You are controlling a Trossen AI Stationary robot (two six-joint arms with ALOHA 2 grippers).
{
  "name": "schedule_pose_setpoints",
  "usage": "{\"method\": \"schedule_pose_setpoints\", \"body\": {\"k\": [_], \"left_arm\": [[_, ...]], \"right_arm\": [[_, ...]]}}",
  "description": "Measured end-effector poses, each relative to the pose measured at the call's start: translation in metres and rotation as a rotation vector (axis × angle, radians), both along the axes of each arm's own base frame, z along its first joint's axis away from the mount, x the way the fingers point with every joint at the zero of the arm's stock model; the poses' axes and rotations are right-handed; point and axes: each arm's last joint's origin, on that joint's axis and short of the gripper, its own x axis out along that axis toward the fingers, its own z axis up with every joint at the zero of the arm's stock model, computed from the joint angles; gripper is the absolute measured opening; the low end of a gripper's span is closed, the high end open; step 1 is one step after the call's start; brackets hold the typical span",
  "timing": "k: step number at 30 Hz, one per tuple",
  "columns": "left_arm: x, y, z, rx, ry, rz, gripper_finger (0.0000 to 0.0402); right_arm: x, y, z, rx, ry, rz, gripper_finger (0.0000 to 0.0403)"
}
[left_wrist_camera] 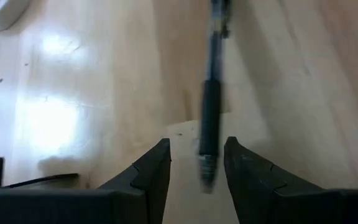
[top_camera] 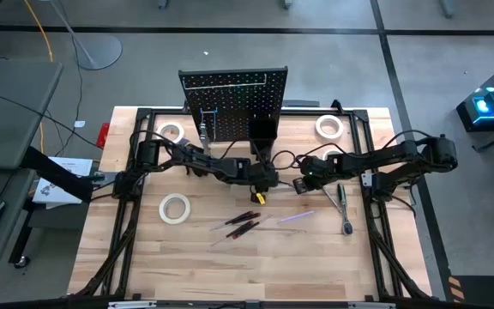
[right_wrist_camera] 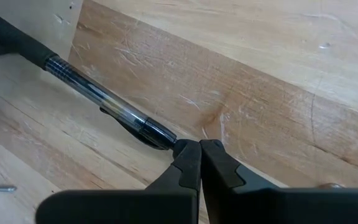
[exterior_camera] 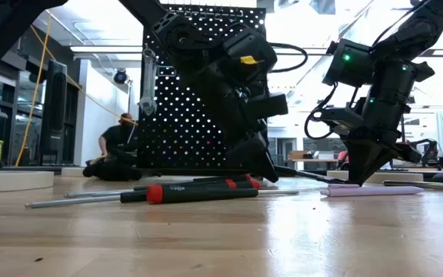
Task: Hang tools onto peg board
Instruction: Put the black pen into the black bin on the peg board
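A slim pen-like tool (right_wrist_camera: 98,99) with a clear barrel and dark ends lies low over the wood between my two grippers. My left gripper (left_wrist_camera: 197,146) points down at mid-table (top_camera: 264,183), open, with one finger on each side of one end of the tool (left_wrist_camera: 207,155) and a gap showing on both sides. My right gripper (right_wrist_camera: 199,144) stands just to its right (top_camera: 301,184), shut, at the tool's other end. The peg board (top_camera: 230,86) stands upright behind them, with a silver wrench (exterior_camera: 146,85) hanging on it. My right gripper's shut fingertips (right_wrist_camera: 188,155) meet the tool's dark end (right_wrist_camera: 161,137), coming down at a slant with the tool running away from them. Whether they pinch a thin tip or only rest against it, I cannot tell.
Tape rolls lie at the far left (top_camera: 171,131), far right (top_camera: 328,126) and near left (top_camera: 175,208). Black-and-red-handled screwdrivers (top_camera: 243,221) and a purple pen (top_camera: 297,217) lie in front of the grippers, with wrenches (top_camera: 343,206) to the right. A person sits in the room behind (exterior_camera: 118,150).
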Motion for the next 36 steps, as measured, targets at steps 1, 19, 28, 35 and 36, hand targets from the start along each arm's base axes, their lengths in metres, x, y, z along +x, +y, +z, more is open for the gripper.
{"method": "schedule_pose_setpoints", "body": {"k": [1, 19, 28, 35, 36], "left_arm": [[0.000, 0.002, 0.000, 0.004, -0.001, 0.007, 0.0136], [-0.004, -0.003, -0.004, -0.089, 0.045, 0.008, 0.0012], [-0.005, -0.008, -0.004, -0.148, 0.045, 0.042, 0.0003], [-0.007, -0.009, -0.002, -0.204, 0.049, 0.071, 0.0001], [-0.008, -0.009, 0.000, -0.211, 0.049, 0.075, 0.0000]], "right_arm": [[0.000, 0.000, 0.000, 0.000, 0.000, 0.000, 0.0000], [0.001, 0.000, 0.000, 0.003, -0.016, 0.004, 0.0000], [0.001, 0.001, 0.002, 0.012, -0.024, -0.004, 0.0000], [0.002, 0.001, 0.003, 0.029, -0.040, -0.011, 0.0008], [0.002, 0.001, 0.004, 0.027, -0.045, -0.005, 0.0013]]}}
